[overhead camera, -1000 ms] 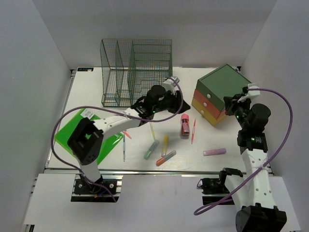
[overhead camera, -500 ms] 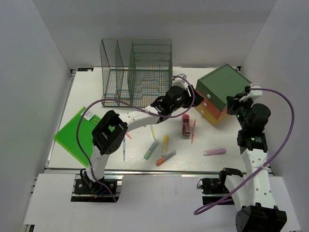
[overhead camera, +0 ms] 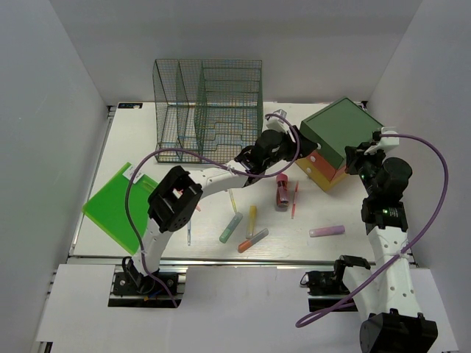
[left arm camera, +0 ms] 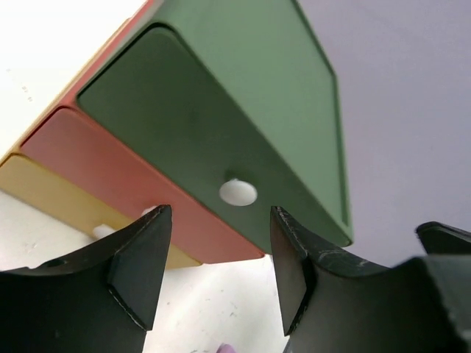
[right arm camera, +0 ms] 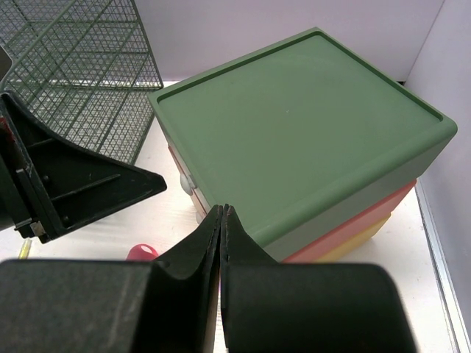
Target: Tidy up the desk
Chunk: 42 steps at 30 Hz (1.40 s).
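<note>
The white desk (overhead camera: pixel 140 136) carries a stacked drawer box (overhead camera: pixel 340 131) at the back right, with a green top drawer (left arm camera: pixel 191 125), a red one (left arm camera: pixel 140 180) and a yellow one (left arm camera: pixel 37 187). My left gripper (overhead camera: pixel 297 149) is open and empty, right in front of the drawer fronts. In the left wrist view the left gripper (left arm camera: pixel 221 228) sits just below the green drawer's white knob (left arm camera: pixel 238 192), apart from it. My right gripper (right arm camera: pixel 221 215) is shut and empty, hovering at the box's right near corner (overhead camera: pixel 358 158).
A green wire rack (overhead camera: pixel 208 103) stands at the back. A green folder (overhead camera: pixel 110 206) lies at the left. A red bottle (overhead camera: pixel 282 190), a purple marker (overhead camera: pixel 327 231), yellow (overhead camera: pixel 252 218), green (overhead camera: pixel 230 228) and orange (overhead camera: pixel 252 240) markers and thin pens (overhead camera: pixel 295 198) are scattered mid-desk.
My left arm has swung right, from in front of the wire rack to the drawer box's front. The right arm has not moved.
</note>
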Each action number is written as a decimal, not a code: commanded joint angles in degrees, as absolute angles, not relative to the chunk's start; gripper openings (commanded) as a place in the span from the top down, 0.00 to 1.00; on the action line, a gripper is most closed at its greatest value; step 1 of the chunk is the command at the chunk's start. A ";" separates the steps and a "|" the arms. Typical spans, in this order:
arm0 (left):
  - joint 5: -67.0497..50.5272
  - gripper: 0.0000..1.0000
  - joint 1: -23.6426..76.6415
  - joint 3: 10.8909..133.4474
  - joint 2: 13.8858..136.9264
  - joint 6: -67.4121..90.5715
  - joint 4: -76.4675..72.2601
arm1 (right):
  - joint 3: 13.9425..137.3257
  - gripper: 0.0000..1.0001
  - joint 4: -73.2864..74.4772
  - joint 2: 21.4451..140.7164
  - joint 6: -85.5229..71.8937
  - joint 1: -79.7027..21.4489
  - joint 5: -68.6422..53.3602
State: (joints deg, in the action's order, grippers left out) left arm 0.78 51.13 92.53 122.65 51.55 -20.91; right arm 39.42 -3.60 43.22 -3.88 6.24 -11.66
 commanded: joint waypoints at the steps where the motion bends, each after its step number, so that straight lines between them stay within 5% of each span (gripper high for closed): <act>1: -2.02 0.35 51.24 93.78 122.43 52.38 -25.74 | 39.29 1.00 -6.15 43.24 -3.43 5.98 -10.55; 42: -3.08 0.42 51.24 95.27 129.81 61.79 -36.91 | 38.41 1.00 -6.59 42.71 -2.55 5.19 -9.58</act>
State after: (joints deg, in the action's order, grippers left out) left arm -3.44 51.13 93.60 130.32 61.12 -35.20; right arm 38.46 -3.62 43.22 -3.01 5.50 -10.57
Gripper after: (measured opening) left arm 0.586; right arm 0.013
